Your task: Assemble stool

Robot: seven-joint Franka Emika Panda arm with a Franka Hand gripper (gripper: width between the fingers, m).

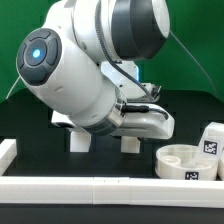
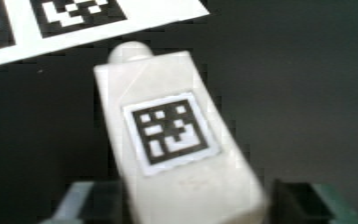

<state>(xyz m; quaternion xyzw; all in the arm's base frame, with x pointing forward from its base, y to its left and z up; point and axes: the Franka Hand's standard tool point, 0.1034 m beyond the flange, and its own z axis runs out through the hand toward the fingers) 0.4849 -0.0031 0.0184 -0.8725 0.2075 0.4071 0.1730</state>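
wrist view first: a white leg (image 2: pixel 172 110) fills the middle, black-and-white tag (image 2: pixel 171 130) facing the camera, one end lying between the claw (image 2: pixel 190 203) and its dark fingers (image 2: pixel 87 203). the jaws stand about a leg's width apart, one on each side and very close to its edges. the picture is blurred down there, so i cannot tell whether they press on the leg or only bracket it. past the leg's far end sits a corner of the marker board (image 2: pixel 69 25), apart from the leg, with black worktop (image 2: pixel 309 80) between them.

over to the exterior view: the round seat (image 1: pixel 185 163) lies hollow side up on the worktop. in it, toward the exterior view's right, stands a second leg (image 1: pixel 211 140) showing its tag. well to the exterior view's left of the seat, the arm (image 1: pixel 80 80) bulks large and hides the claw. under it two white blocks (image 1: pixel 78 139) (image 1: pixel 131 143) stand apart from each other. in front of the seat runs a long white rail (image 1: pixel 80 185). the seat is not in the wrist view, so the first leg's place relative to it cannot be told.
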